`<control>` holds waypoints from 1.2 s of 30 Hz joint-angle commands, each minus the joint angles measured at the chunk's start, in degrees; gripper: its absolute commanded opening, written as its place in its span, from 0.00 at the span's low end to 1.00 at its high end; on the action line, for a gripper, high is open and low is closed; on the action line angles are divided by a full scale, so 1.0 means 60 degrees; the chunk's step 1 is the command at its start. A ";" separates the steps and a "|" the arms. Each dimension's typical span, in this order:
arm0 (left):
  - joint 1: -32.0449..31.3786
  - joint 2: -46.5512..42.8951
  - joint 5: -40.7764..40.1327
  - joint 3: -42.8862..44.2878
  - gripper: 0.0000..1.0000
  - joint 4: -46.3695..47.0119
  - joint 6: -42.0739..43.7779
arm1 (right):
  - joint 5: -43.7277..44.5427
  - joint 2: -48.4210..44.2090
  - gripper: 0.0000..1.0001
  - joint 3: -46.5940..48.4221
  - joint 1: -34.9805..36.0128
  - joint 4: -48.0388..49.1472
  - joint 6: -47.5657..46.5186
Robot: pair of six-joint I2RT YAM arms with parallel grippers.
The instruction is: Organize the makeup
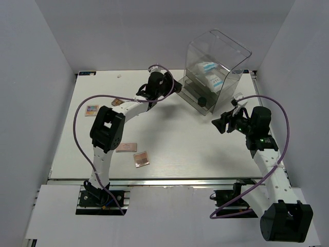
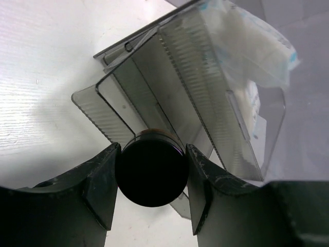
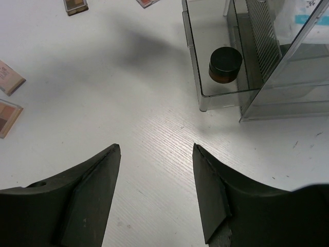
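My left gripper (image 2: 152, 149) is shut on a small round black jar (image 2: 150, 175), held just in front of a pulled-out drawer (image 2: 105, 110) of the clear acrylic box (image 1: 218, 62). A second black jar (image 3: 224, 64) sits inside the lowest open drawer (image 3: 191, 51). White blue-printed pouches (image 2: 257, 51) lie in the box's upper part. My right gripper (image 3: 157, 146) is open over bare table, short of that drawer. Pink and brown palettes lie on the table: one (image 1: 92, 109) at the left, one (image 1: 117, 102) behind it, and two (image 1: 126, 147) (image 1: 141, 158) nearer the front.
The acrylic box stands at the back right of the white table (image 1: 195, 149). My left arm (image 1: 108, 128) stretches across the left half toward the box. Grey walls close in both sides.
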 commanded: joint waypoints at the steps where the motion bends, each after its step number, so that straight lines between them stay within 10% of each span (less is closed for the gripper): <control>1: 0.0084 0.0206 0.0388 0.0769 0.00 0.0777 -0.0891 | -0.0205 -0.0213 0.64 -0.0176 -0.0034 0.0386 0.0034; 11: 0.0114 0.1482 0.0579 0.2485 0.00 0.0236 -0.1171 | -0.0205 -0.0198 0.64 -0.0396 -0.0034 0.0386 0.0078; 19: 0.0143 0.1861 0.0476 0.2748 0.51 0.0089 -0.1492 | -0.0263 -0.0125 0.64 -0.0455 -0.0019 0.0474 0.0195; 29: 0.0143 0.2083 0.0447 0.3379 0.80 -0.0072 -0.1537 | -0.0454 -0.0139 0.75 -0.0484 -0.0034 0.0459 0.0093; 34: 0.0129 0.1907 0.0418 0.3423 0.76 0.0147 -0.1624 | -0.0513 -0.0125 0.75 -0.0426 -0.0034 0.0386 0.0049; 36: 0.0143 0.1630 0.0345 0.3408 0.60 0.0249 -0.1567 | -0.0498 -0.0140 0.68 -0.0367 -0.0034 0.0430 0.0165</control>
